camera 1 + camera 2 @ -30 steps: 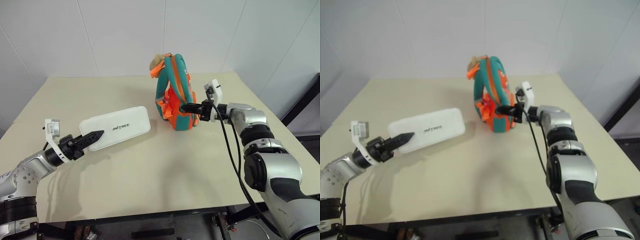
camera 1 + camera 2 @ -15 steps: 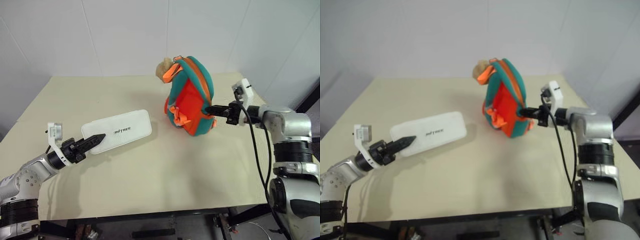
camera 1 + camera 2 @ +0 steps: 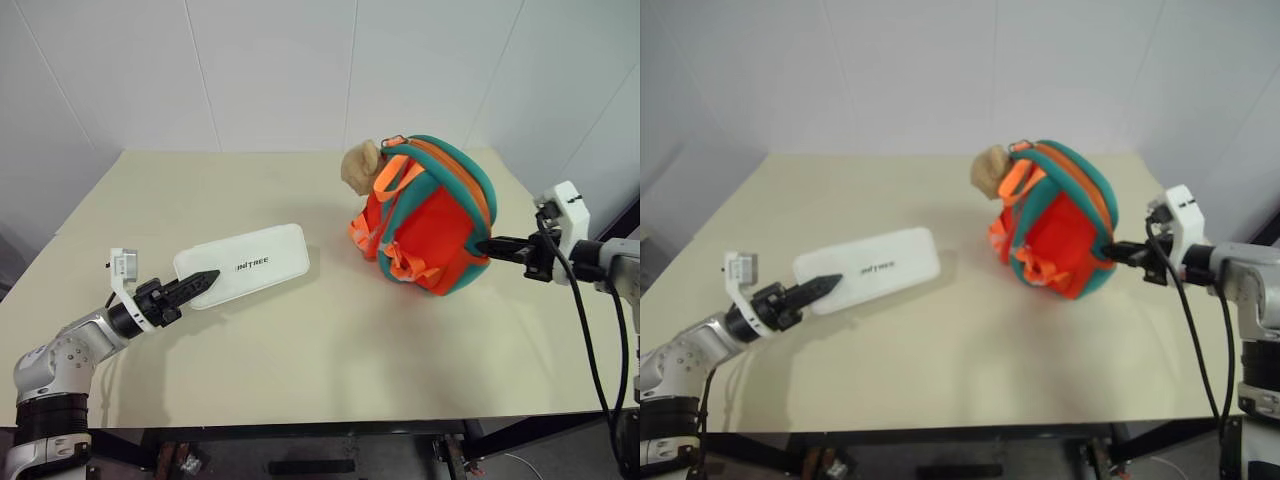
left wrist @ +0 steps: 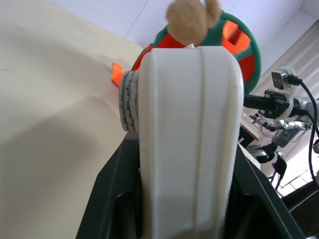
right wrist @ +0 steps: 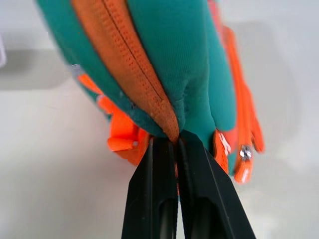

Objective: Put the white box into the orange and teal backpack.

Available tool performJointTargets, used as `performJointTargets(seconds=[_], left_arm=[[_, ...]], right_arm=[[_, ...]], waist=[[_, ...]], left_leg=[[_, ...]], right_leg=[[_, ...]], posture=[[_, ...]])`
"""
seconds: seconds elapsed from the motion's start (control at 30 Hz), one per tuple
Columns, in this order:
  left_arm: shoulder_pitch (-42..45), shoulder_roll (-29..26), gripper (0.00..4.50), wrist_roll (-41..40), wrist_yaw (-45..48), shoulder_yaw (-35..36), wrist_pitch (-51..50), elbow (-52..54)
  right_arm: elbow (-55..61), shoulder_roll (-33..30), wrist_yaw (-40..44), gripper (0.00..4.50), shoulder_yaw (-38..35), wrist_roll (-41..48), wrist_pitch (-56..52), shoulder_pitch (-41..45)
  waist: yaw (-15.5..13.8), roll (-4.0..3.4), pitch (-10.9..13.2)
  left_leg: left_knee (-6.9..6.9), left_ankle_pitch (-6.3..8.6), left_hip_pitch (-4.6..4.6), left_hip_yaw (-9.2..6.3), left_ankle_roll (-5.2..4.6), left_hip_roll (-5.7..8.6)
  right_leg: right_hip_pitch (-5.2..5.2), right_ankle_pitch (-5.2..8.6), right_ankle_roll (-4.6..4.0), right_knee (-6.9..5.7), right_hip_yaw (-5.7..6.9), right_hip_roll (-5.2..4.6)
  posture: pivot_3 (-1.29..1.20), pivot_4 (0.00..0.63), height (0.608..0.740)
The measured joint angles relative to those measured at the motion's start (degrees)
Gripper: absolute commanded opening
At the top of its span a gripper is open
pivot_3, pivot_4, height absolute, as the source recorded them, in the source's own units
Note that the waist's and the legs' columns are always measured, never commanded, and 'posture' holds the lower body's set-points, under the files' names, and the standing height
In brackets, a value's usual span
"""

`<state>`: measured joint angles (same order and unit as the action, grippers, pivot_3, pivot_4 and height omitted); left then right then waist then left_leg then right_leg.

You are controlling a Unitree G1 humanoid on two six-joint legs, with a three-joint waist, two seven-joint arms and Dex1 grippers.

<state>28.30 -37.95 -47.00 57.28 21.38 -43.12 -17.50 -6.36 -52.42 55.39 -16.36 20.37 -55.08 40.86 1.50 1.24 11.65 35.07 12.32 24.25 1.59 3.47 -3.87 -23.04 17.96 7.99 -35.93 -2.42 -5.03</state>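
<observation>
The right hand (image 3: 488, 246), at the right of the frame, is pinched tight on the zipper edge of the small orange and teal fabric backpack (image 3: 425, 225), apparently to tilt it and keep it steady so that its mouth can face the box. The backpack leans on the pale beige counter (image 3: 330, 350) right of centre, with its tan fuzzy plush ball (image 3: 361, 168) at the upper left of it. It sits close to the counter's right edge, so there is little spare room on that side.

At the lower left, the left hand (image 3: 205, 279) has its two black fingers clamped on the near short end of the flat white plastic box with rounded corners (image 3: 243, 265), one finger over the lid; from the wrist the box runs straight out toward the backpack. The box is held up off the counter left of centre, well apart from the backpack. Between them the counter is bare, leaving an open lane for carrying the box across.
</observation>
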Motion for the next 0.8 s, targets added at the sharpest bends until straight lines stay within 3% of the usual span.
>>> performJointTargets(seconds=[0.17, 0.43, 0.67, 0.8], left_arm=[[2.0, 0.1, 1.35, 0.5, 1.0, -0.6, 0.2, -1.4], [2.7, 0.0, 1.35, 1.6, 2.1, -1.2, 0.2, -3.1], [2.8, -0.1, 1.35, 2.4, 2.7, -1.2, 0.7, -3.7], [3.0, -0.2, 1.35, 2.7, 3.0, -1.2, 0.8, -3.8]], right_arm=[[1.4, -0.2, -0.7, 1.45, -2.0, 2.9, -1.1, -1.6], [11.0, -4.0, 0.2, 4.22, -3.5, 8.0, -2.4, -9.6], [19.3, -5.9, -0.1, 4.22, -10.7, 17.3, -10.9, -12.3], [23.3, -1.5, -4.5, 4.22, -10.9, 24.1, -16.5, -8.0]], waist=[[0.2, 0.00, 0.0], [-0.1, 0.00, 0.0], [0.3, 0.01, 0.0], [0.4, 0.02, 0.0]], left_leg=[[-0.02, 0.00, -0.02, 0.02, 0.00, 0.00], [0.06, 0.01, -0.02, 0.02, -0.02, -0.01], [0.07, 0.01, -0.05, 0.02, -0.03, -0.01], [0.08, 0.00, -0.10, 0.02, -0.03, -0.04]], right_leg=[[0.00, 0.00, 0.01, -0.02, -0.04, 0.01], [0.02, -0.01, 0.01, -0.02, -0.06, 0.03], [0.03, -0.02, 0.02, -0.04, -0.10, 0.03], [0.04, -0.03, 0.00, -0.09, -0.12, 0.05]], posture=[[0.00, 0.150, 0.740], [0.00, 0.150, 0.740], [0.00, 0.150, 0.740], [0.00, 0.150, 0.740]])
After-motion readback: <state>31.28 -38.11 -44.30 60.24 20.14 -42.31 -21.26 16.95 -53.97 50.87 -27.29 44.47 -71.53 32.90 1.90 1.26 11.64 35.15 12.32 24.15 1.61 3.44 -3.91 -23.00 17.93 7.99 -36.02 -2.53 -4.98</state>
